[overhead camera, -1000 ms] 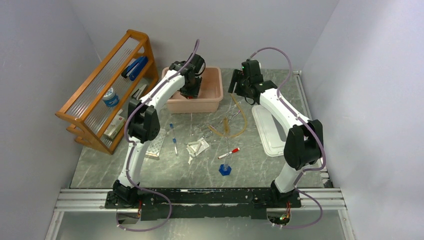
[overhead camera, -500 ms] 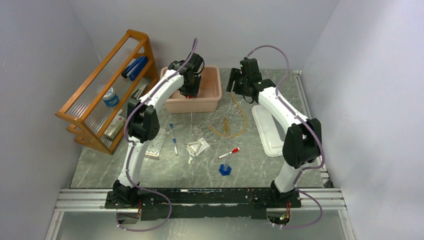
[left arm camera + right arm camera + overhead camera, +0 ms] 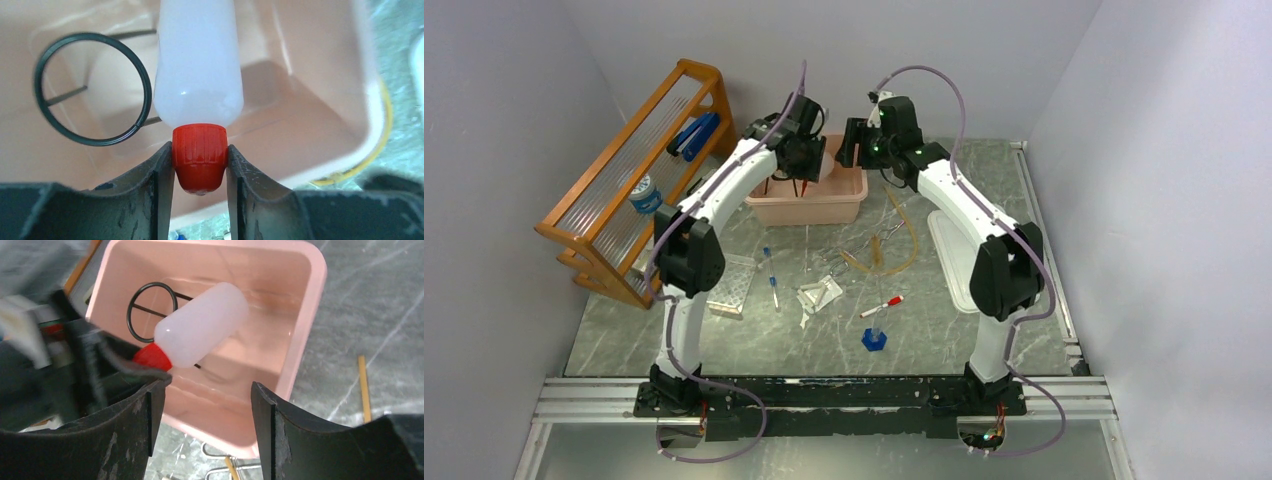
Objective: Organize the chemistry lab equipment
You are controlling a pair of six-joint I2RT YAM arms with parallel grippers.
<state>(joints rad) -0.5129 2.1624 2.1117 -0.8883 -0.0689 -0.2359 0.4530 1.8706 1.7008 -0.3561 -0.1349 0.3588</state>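
Note:
My left gripper (image 3: 200, 170) is shut on the red cap of the clear squeeze bottle (image 3: 198, 65) and holds it over the pink bin (image 3: 320, 100). The black wire ring (image 3: 92, 89) lies inside the bin. My right gripper (image 3: 207, 405) is open and empty, just right of the bin, looking at the bottle (image 3: 205, 325) and ring (image 3: 150, 310). On the table lie the amber tubing (image 3: 904, 240), white triangles (image 3: 819, 295), blue-capped tubes (image 3: 770, 270), clear tube rack (image 3: 732, 285) and blue-based cylinder (image 3: 875, 335).
The wooden slatted rack (image 3: 639, 180) stands at the left with items on it. A white lid or tray (image 3: 959, 260) lies at the right. A red-capped pen (image 3: 882, 305) lies near the cylinder. Both grippers (image 3: 796, 165) (image 3: 854, 150) crowd the bin.
My left gripper has risen from inside the bin with the bottle. My right gripper has swung left from the table to the bin's right side.

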